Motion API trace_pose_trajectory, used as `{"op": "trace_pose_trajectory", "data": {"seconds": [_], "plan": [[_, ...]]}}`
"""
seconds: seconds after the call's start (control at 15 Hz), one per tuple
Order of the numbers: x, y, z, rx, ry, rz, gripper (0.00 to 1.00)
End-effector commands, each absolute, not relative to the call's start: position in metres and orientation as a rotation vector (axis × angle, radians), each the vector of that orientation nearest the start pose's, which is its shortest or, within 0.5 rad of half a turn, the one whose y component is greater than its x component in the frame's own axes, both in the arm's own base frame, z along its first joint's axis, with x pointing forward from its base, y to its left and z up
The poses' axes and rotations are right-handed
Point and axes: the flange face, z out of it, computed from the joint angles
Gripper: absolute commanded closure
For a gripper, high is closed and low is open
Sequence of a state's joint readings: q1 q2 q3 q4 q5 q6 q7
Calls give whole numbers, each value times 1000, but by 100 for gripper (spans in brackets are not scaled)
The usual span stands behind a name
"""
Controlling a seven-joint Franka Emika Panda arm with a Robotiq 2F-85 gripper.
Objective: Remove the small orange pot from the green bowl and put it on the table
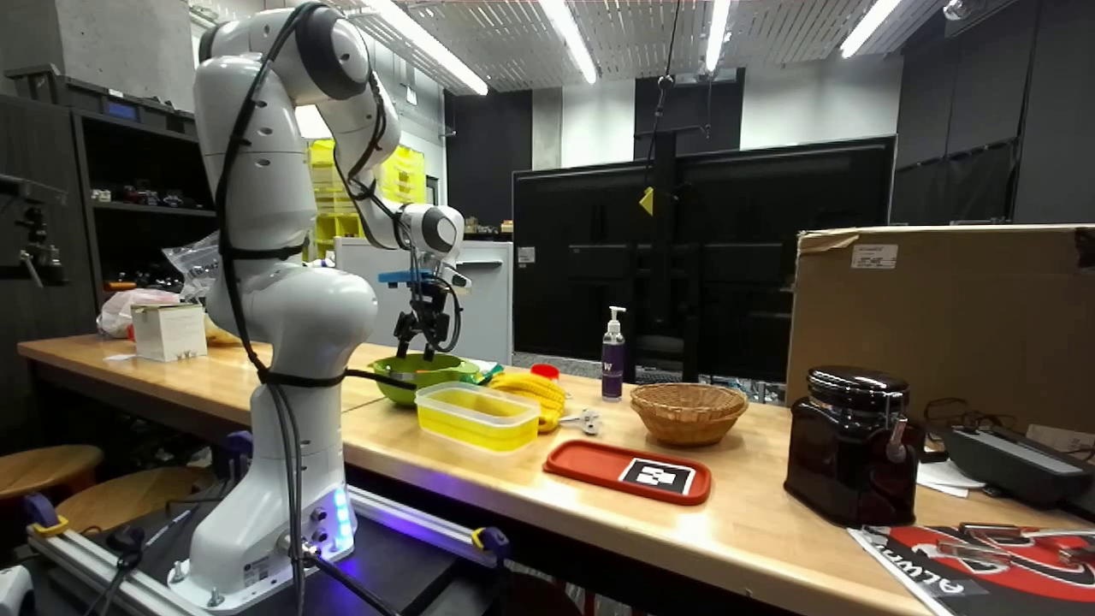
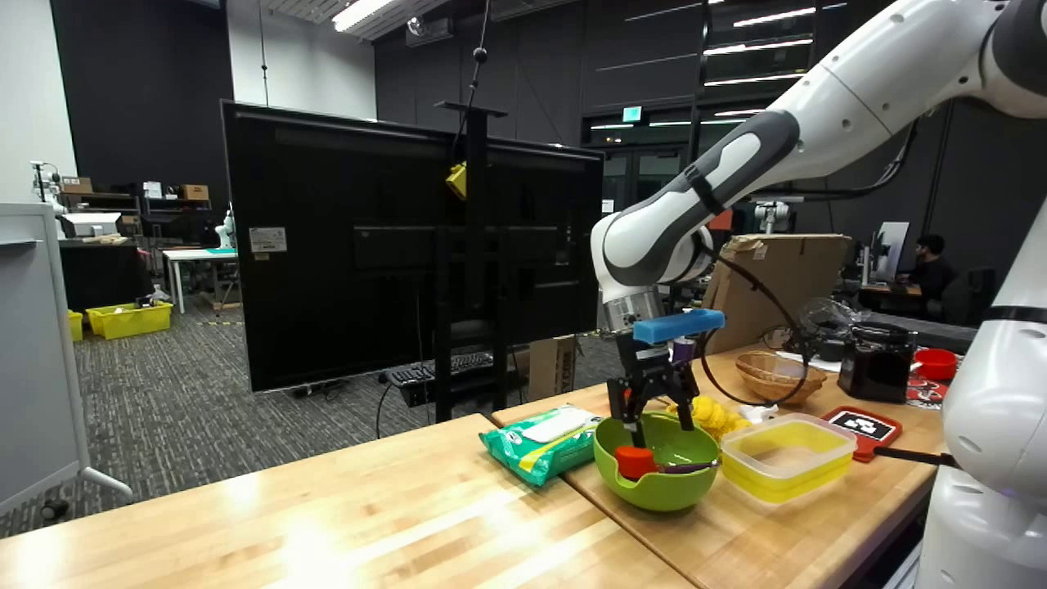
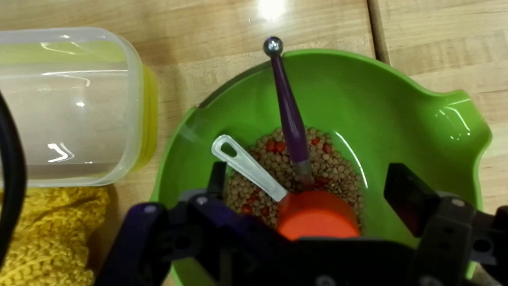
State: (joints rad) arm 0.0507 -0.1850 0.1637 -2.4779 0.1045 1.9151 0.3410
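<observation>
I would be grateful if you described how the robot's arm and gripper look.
The arm is glossy white and rounded, with dark joint covers. Black cables run along it, bound by black straps, and blue lights glow low down. Joined by a silvery collar, the gripper is black with jointed fingers; a bright blue block sits above them.
</observation>
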Motion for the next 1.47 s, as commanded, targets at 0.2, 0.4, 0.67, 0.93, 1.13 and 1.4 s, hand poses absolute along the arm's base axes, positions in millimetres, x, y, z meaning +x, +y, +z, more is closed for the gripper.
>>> {"op": "trace_pose_trajectory", "data": {"seconds": [0.2, 0.4, 0.67, 0.93, 1.13, 1.4], "plan": [[399, 95, 317, -3086, 243, 607, 0], [402, 96, 311, -3091, 209, 589, 0], [411, 100, 299, -3083, 140, 537, 0], [419, 103, 288, -3072, 82, 502, 0], [423, 102, 282, -3061, 57, 489, 0], [423, 98, 279, -3053, 49, 495, 0]]}}
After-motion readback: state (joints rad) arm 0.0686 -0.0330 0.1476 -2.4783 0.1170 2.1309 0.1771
